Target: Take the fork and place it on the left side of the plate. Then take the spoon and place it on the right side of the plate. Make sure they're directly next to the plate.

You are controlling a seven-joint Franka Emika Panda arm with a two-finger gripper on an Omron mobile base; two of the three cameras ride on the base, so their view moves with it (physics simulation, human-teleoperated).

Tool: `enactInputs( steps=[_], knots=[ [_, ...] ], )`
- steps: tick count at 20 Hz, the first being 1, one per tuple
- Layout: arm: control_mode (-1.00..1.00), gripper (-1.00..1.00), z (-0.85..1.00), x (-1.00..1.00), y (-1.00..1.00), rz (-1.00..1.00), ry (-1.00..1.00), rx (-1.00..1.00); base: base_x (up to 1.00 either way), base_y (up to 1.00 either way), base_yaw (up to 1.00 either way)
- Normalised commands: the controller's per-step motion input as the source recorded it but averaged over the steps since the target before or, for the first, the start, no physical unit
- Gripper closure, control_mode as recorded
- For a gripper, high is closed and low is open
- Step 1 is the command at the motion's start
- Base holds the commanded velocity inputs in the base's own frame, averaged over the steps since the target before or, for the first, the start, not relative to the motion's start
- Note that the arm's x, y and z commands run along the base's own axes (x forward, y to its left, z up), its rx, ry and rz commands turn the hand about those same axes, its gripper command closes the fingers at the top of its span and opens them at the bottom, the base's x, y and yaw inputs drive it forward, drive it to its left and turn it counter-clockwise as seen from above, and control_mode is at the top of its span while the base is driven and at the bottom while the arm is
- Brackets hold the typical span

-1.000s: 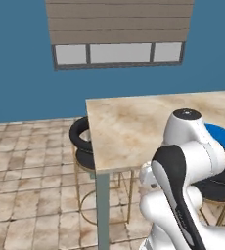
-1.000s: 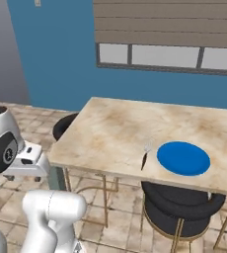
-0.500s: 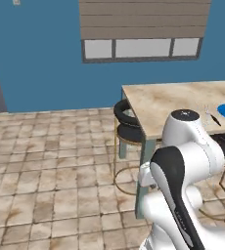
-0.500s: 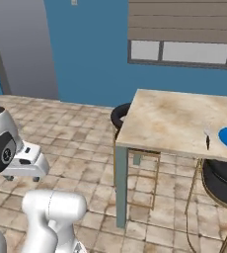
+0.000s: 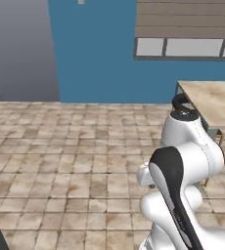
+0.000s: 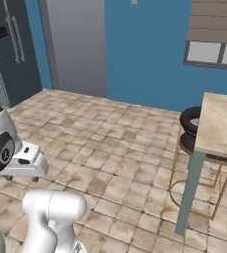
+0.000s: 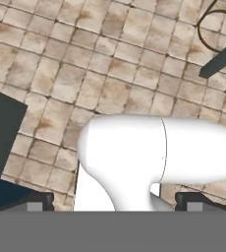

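Fork, plate, spoon: none locatable. Bench (image 6: 219, 123) at far right, above tiled floor (image 5: 75, 161). Tool (image 7: 116, 202) spread wide, holding nothing.

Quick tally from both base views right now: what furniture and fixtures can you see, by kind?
Table: 1
Black stool: 1
Window: 1
Dark refrigerator: 1
Total: 4
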Motion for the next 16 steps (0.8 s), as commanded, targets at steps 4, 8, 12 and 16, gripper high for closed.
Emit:
enactInputs(
  steps=[4,8,12,16],
  knots=[
    [1.00,-1.00,0.00,0.00,0.00,0.00,0.00,0.00,0.24,0.63,0.43],
    [1.00,-1.00,0.00,0.00,0.00,0.00,0.00,0.00,0.43,0.28,0.47],
    [1.00,-1.00,0.00,0.00,0.00,0.00,0.00,0.00,0.77,-0.09,0.50],
    [1.00,-1.00,0.00,0.00,0.00,0.00,0.00,0.00,0.77,-0.55,0.41]
  ],
)
